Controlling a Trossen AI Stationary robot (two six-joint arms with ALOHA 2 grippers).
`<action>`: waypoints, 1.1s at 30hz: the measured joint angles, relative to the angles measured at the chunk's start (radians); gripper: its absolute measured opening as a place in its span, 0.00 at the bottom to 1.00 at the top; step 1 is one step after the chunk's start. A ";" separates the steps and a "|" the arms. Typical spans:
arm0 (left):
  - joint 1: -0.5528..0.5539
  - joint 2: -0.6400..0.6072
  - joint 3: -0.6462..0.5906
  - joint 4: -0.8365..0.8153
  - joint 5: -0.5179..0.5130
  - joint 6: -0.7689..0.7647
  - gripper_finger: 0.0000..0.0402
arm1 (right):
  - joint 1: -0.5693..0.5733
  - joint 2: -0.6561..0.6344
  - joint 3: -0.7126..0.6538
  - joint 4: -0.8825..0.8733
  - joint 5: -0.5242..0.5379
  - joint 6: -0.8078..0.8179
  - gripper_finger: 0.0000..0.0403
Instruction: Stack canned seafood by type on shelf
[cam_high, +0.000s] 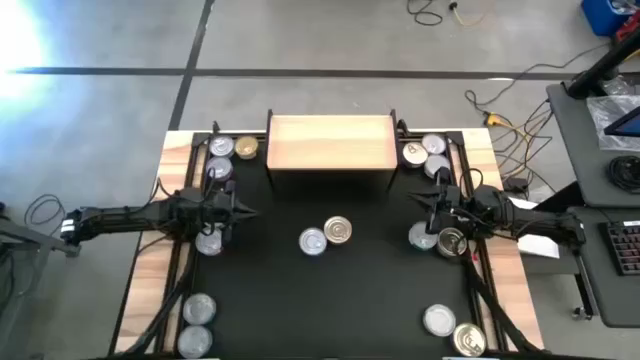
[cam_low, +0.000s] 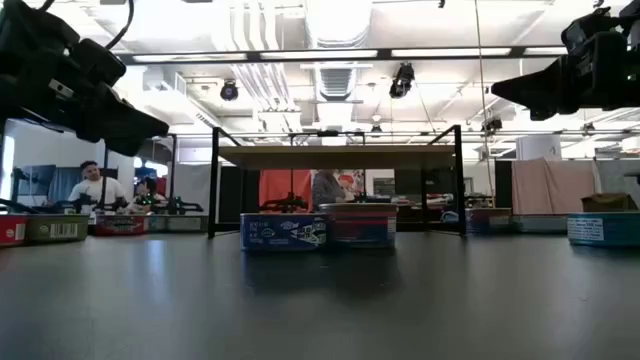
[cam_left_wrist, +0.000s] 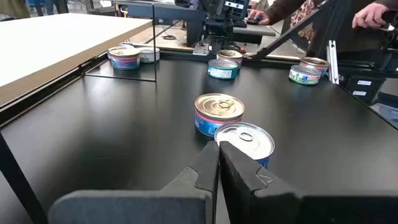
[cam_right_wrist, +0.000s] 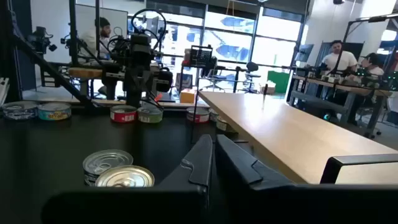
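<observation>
The shelf (cam_high: 330, 140), a light wood top on thin black legs, stands at the far middle of the black mat. Two tins lie at the mat's centre, a silver-topped one (cam_high: 313, 241) and a gold-topped one (cam_high: 338, 230) with blue and red labels (cam_low: 283, 230). More tins sit in groups at the far left (cam_high: 221, 147), far right (cam_high: 433, 145), near left (cam_high: 198, 310) and near right (cam_high: 438, 320). My left gripper (cam_high: 248, 212) is shut, raised above the mat and pointing toward the centre tins (cam_left_wrist: 219, 112). My right gripper (cam_high: 414, 202) is shut and raised, facing it.
A tin (cam_high: 208, 240) lies under the left arm, and a pair of tins (cam_high: 422, 237) under the right arm. The mat has wood strips along its left and right edges (cam_high: 150, 270). People sit at benches beyond the table (cam_low: 95, 185). Cables lie on the floor (cam_high: 500, 110).
</observation>
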 joint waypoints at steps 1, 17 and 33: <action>0.000 0.000 0.000 0.000 0.000 0.000 0.00 | 0.000 0.000 0.000 0.000 0.000 0.000 0.03; 0.000 0.000 0.000 0.000 0.000 0.000 0.00 | 0.048 0.000 0.000 0.000 0.000 0.000 0.03; 0.000 0.005 0.000 0.000 0.000 0.000 0.00 | 0.048 0.030 0.000 -0.004 0.000 0.000 0.03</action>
